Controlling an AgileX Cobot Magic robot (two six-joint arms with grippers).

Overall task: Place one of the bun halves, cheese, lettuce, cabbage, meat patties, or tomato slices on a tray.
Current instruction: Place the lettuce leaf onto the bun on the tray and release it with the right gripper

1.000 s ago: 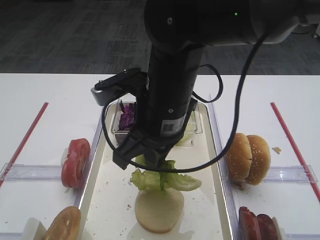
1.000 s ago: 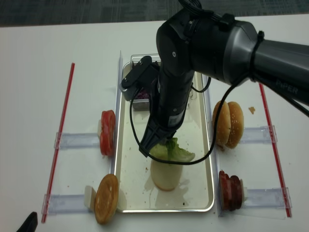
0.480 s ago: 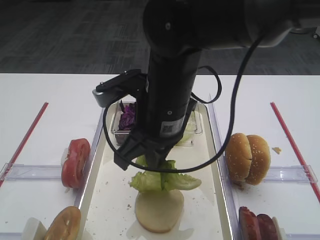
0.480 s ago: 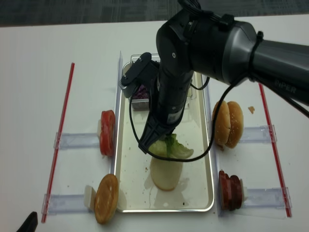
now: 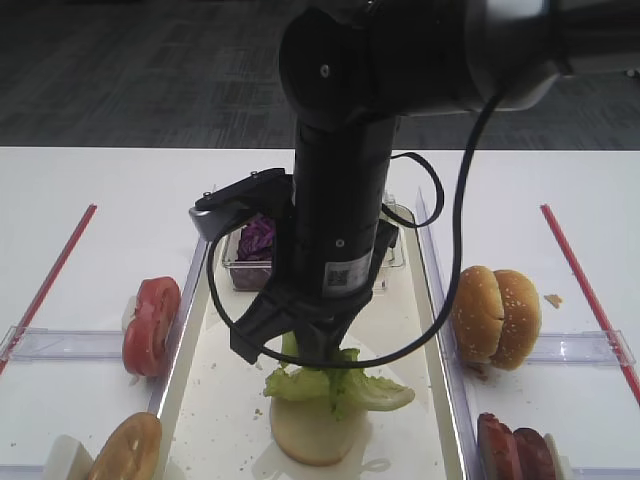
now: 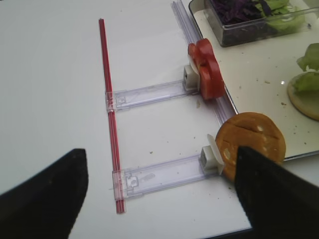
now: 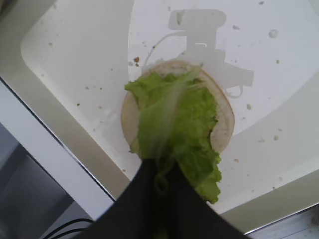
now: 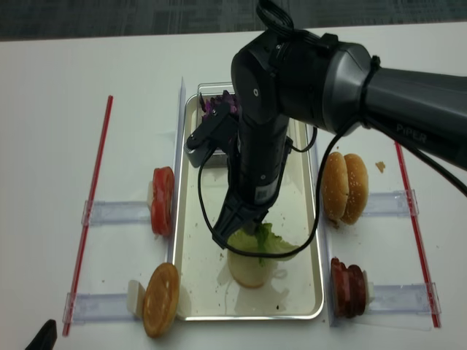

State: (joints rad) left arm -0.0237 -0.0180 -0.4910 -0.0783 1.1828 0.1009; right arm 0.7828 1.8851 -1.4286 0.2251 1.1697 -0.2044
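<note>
Nearest the camera, a golden bun half (image 5: 127,450) is standing on edge in a clear holder at the left of the tray (image 5: 425,400), and the dark red meat patties (image 5: 515,450) are standing in a holder at the right. On the tray, a flat pale bun half (image 5: 318,440) is lying down, and a green lettuce leaf (image 5: 340,385) is hanging just above it. The right claw (image 5: 325,358) is pinching that lettuce tight from above, with its jaws almost closed on the leaf.

A bit farther back, the tomato slices (image 5: 150,325) are standing on the left of the tray and two sesame bun halves (image 5: 495,315) are standing together on the right. A white sticker with a square code (image 5: 335,283) is showing on the black arm, too small to read. In the realsense view, grey letters on the arm are spelling "PIPER" (image 8: 414,133).

At the far end of the tray, purple cabbage (image 5: 260,238) is sitting in a clear tub (image 5: 245,272).

The left claw (image 6: 159,191) is hanging over the white bench (image 5: 100,200) with its jaws wide apart, holding nothing.
</note>
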